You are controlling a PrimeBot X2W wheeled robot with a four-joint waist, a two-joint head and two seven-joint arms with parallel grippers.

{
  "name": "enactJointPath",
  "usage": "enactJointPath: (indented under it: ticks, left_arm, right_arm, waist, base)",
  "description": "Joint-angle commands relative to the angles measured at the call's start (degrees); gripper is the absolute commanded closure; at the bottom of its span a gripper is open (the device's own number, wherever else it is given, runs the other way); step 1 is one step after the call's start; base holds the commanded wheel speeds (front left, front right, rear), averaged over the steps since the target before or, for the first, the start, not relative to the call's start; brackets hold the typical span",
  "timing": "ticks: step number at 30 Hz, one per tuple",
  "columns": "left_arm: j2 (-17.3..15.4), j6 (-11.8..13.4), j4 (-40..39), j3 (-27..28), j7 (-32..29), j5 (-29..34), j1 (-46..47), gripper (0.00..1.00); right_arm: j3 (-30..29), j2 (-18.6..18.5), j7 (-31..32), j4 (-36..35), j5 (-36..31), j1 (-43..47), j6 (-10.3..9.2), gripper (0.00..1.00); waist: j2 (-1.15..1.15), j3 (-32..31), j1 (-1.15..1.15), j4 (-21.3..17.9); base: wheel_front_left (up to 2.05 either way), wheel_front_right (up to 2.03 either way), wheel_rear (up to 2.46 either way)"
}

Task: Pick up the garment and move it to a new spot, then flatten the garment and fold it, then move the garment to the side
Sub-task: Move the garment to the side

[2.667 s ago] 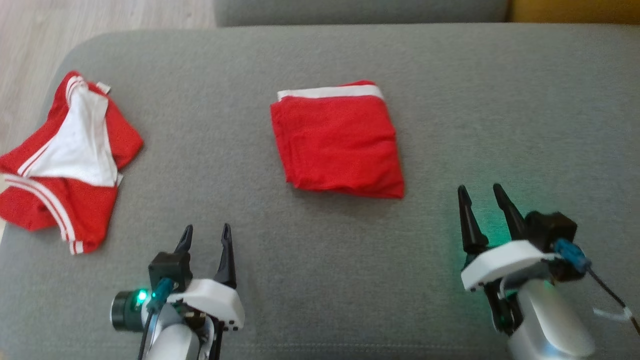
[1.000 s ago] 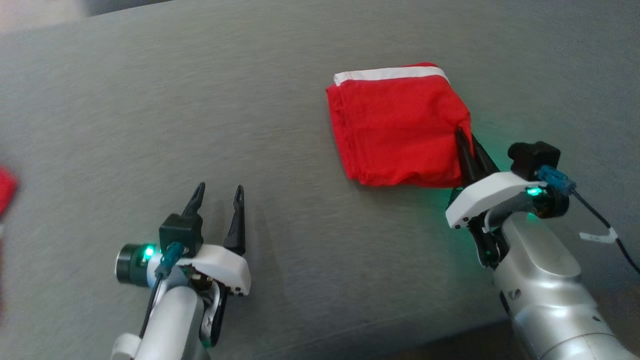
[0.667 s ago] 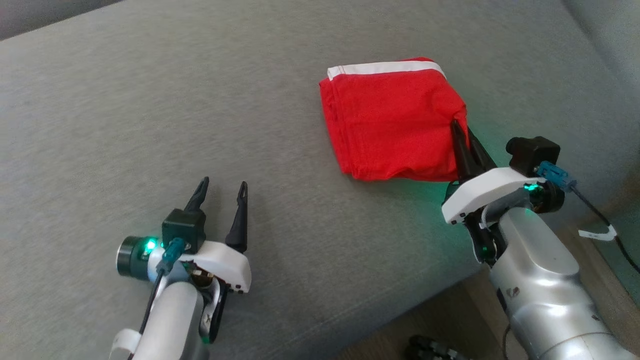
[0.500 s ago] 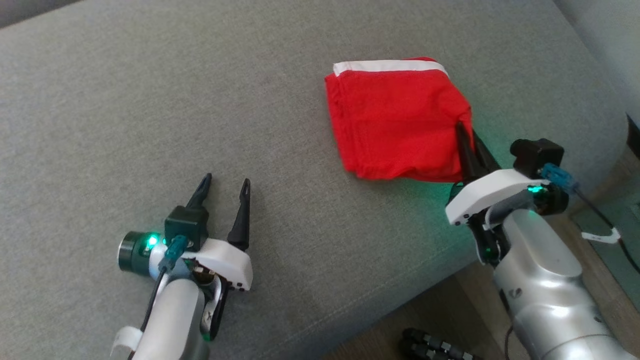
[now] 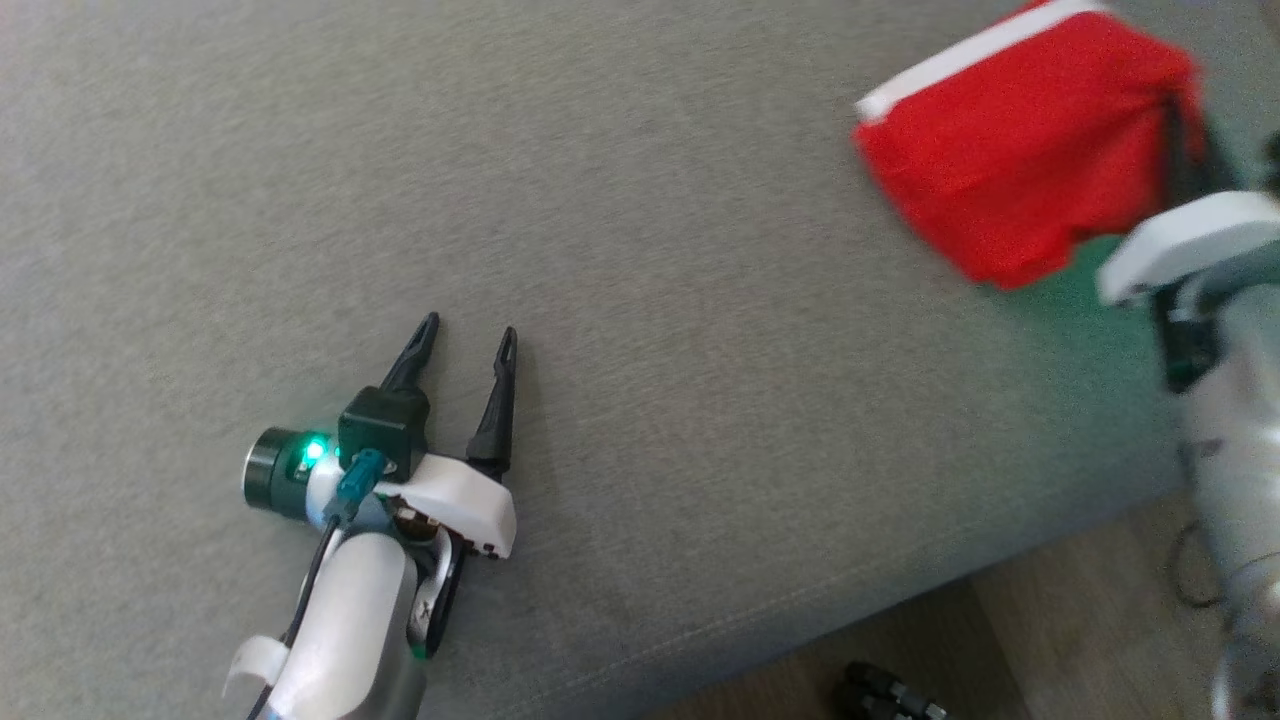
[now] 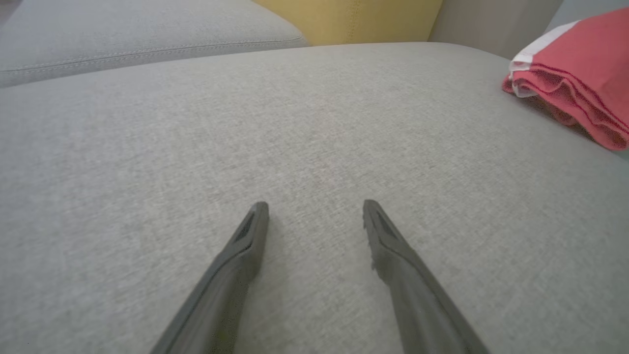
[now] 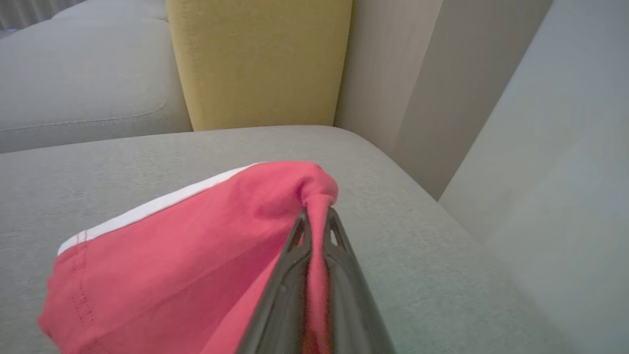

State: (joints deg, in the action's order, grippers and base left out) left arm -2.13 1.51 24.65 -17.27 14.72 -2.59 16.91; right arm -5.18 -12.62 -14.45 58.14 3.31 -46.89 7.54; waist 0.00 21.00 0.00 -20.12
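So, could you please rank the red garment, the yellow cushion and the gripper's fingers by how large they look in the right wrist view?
1. The garment, close to the lens.
2. The yellow cushion, farther off and cut by the frame, so its true size is unsure.
3. The fingers of the right gripper, shut on the garment.

Grey fabric sofa seat [image 5: 640, 250]; yellow upholstered cushion [image 7: 260, 64] standing at its back; wooden floor [image 5: 1050, 640] beside its front edge.
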Motion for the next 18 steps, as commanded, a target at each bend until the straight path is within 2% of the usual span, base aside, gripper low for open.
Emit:
enactJointPath:
  ticks: [1,2,9,18]
  left_arm:
    - [-0.83,0.2,-1.2,1.81,0.28,0.76,0.85,0.0]
    - [-0.83,0.2,-1.2,1.81,0.28,0.76,0.85,0.0]
    - [-0.82,0.25,-1.63,1.84,0.28,0.81,0.56,0.0]
    - [-0.88,0.38,-1.6,2.34,0.28,0.99,0.77,0.0]
  right_arm:
    - [-1.41,-2.31,-0.54,0.17,-1.95,-2.33,-0.05,1.0]
    - [-1.41,-2.31,-0.54,0.17,-1.95,-2.33,-0.05,1.0]
    - [-10.9,-6.24,-0.54,3.3,-7.79,-5.49,-0.05,1.0]
    - [-18.3,-6.75,-0.54,2.88,-14.23,-5.92,-0.05,1.0]
  waist:
    - [0.0,0.87,0.0,1.68]
    - [0.0,0.87,0.0,1.68]
    - [0.0,1.02,0.0,3.06]
    - [0.0,1.03,0.0,3.07]
  base:
    - [0.0,0.0,0.0]
    - [0.0,0.0,0.0]
    - [0.0,0.0,0.0]
    - [0.0,0.0,0.0]
